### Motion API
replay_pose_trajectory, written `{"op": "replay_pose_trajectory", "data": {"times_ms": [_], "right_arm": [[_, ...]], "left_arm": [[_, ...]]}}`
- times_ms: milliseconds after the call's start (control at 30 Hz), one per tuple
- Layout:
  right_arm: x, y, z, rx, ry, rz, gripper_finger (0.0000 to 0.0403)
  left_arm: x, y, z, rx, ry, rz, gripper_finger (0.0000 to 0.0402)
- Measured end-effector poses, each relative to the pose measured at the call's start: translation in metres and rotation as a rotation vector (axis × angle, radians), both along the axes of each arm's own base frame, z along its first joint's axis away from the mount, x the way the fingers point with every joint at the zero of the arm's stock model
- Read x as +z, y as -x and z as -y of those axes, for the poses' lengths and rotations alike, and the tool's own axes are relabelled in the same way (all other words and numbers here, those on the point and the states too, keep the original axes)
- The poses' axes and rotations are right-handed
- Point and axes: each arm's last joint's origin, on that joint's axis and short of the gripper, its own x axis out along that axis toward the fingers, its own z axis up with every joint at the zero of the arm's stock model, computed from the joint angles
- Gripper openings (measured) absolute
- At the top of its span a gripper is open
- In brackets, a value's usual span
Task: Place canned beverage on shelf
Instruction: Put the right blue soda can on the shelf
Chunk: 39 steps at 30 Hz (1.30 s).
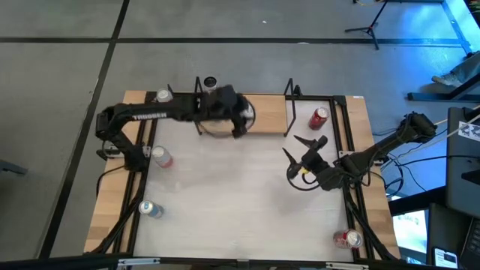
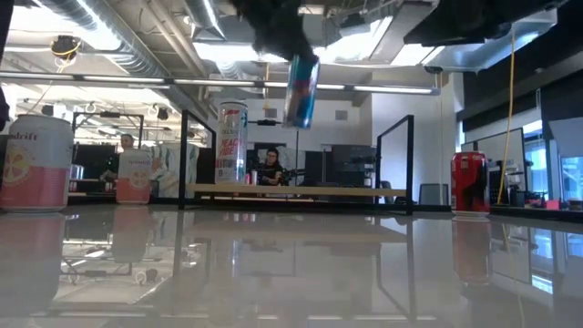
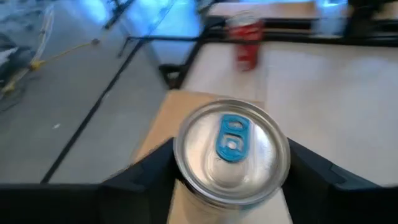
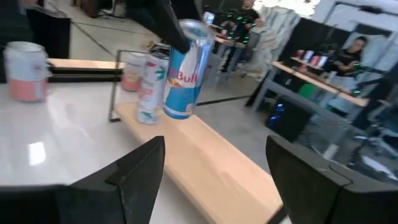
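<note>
**Blue can held above shelf**

Over the shelf [image 1: 244, 116] at the table's far edge, a blue can [image 2: 301, 89] is gripped by the left gripper [image 1: 241, 114], its fingers [image 3: 149, 171] closed on the can's sides. The can is held tilted and clear of the board. A tall white can [image 2: 231, 142] is seen standing on the shelf's left end. Near the table's right edge, the right gripper [image 1: 298, 150] is kept open and empty. A red can [image 1: 319, 117] stands just beside the shelf's right end.
</note>
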Motion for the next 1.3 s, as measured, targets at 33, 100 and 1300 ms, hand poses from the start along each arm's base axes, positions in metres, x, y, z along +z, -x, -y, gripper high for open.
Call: {"op": "replay_pose_trajectory", "data": {"times_ms": [33, 100, 1300], "right_arm": [[0.000, 0.000, 0.000, -0.013, 0.006, 0.002, 0.0280], [-0.001, 0.001, 0.001, -0.028, 0.028, -0.010, 0.0280], [0.006, -0.039, 0.070, 0.437, -0.059, -0.077, 0.0280]], "left_arm": [[-0.003, 0.003, -0.012, 0.011, 0.016, -0.002, 0.0210], [-0.009, 0.008, -0.034, 0.023, 0.050, 0.015, 0.0210], [-0.041, 0.001, -0.023, -0.392, 0.211, 0.087, 0.0210]]}}
